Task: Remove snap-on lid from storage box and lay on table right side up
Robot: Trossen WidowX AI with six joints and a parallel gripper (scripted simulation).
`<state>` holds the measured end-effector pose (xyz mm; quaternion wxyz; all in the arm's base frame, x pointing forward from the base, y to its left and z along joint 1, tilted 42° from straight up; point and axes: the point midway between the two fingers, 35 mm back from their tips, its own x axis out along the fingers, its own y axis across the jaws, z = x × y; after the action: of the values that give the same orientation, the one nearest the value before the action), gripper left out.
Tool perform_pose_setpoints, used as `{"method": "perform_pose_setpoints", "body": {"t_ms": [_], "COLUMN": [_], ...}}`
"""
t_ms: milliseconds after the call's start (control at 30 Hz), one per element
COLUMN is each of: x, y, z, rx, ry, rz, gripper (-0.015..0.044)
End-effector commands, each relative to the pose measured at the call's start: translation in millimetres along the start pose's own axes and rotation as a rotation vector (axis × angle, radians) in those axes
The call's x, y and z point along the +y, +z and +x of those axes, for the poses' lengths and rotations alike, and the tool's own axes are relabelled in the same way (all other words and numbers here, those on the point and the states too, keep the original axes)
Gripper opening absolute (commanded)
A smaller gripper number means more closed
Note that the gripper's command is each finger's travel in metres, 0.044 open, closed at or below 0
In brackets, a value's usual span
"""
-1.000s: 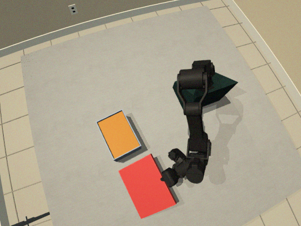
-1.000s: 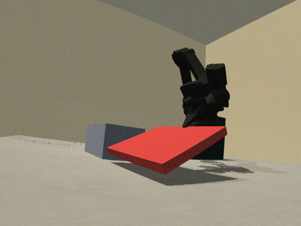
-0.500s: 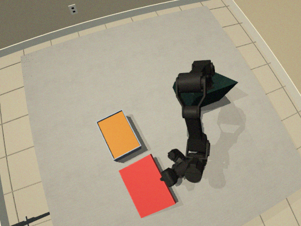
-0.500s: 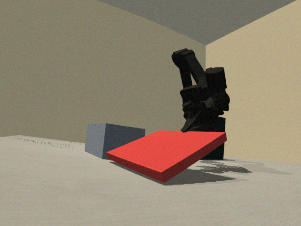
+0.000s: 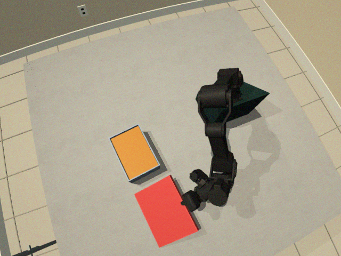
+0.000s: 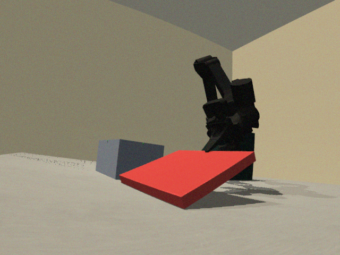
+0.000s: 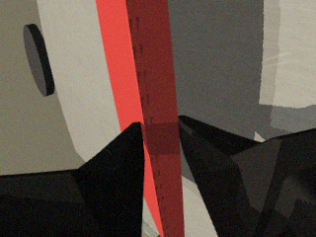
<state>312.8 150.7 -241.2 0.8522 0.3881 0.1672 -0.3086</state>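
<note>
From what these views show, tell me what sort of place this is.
Probably a bare test room for tabletop manipulation: plain walls and a tiled floor, a grey table with one arm on it, and just a storage box and its red lid.

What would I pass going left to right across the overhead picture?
Open storage box with its orange inside → red lid, gripped at its right edge → gripper → black arm → dark green base.

Overhead, low side, wrist close-up
</note>
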Motion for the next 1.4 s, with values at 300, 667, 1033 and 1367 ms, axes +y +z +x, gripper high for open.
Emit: {"method": "perform_pose_setpoints", "body": {"t_ms": [300, 667, 1033, 1367], "x": [-11.9, -18.7, -8.7, -13.8], "y": [0.4, 0.7, -3.1, -2.2], "z": [8.6, 14.3, 9.3, 6.1], "rx": [0.001, 0.001, 0.002, 0.002], "ry": [-0.008, -0.008, -0.007, -0.008], "rz": [-0.011, -0.012, -0.011, -0.011], "gripper": [0.0000, 0.0000, 0.0131, 0.0354]}}
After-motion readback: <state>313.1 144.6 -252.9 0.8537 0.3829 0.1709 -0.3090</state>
